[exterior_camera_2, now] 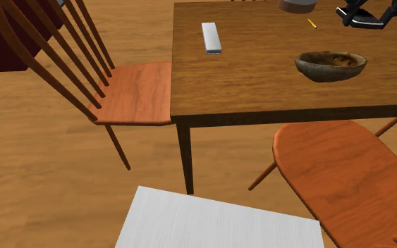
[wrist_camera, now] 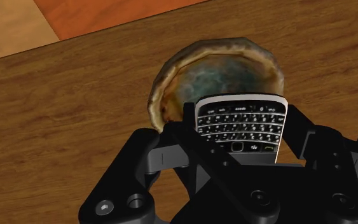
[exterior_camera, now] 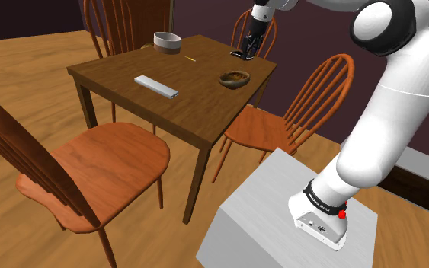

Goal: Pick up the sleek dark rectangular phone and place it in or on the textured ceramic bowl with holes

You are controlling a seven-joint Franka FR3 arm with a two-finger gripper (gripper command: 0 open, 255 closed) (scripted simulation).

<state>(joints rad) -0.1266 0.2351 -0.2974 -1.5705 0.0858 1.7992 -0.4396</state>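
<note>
the end effector (wrist_camera: pixel 241 137) pinches the dark phone (wrist_camera: pixel 241 118) near the brown bowl (wrist_camera: pixel 171 76) with a bluish inside.

The arm (exterior_camera: pixel 388 114) is glossy white, built of fat rounded shells with dark rings (exterior_camera: pixel 416 15) at the joints. A black band (exterior_camera: pixel 325 199) with small white lettering circles its foot beside a red button (exterior_camera: pixel 342 215), and the white base plate (exterior_camera: pixel 317 222) below carries a few tiny dark marks. The gripper (exterior_camera: pixel 245 50) is all black, matte and angular with flat-sided housing, showing round recessed screw holes (wrist_camera: pixel 257 198) and one pale grey screw head (wrist_camera: pixel 104 205) in the wrist view, and the stand (exterior_camera: pixel 258 221) is a plain pale grey box with faint streaked grain.
</note>
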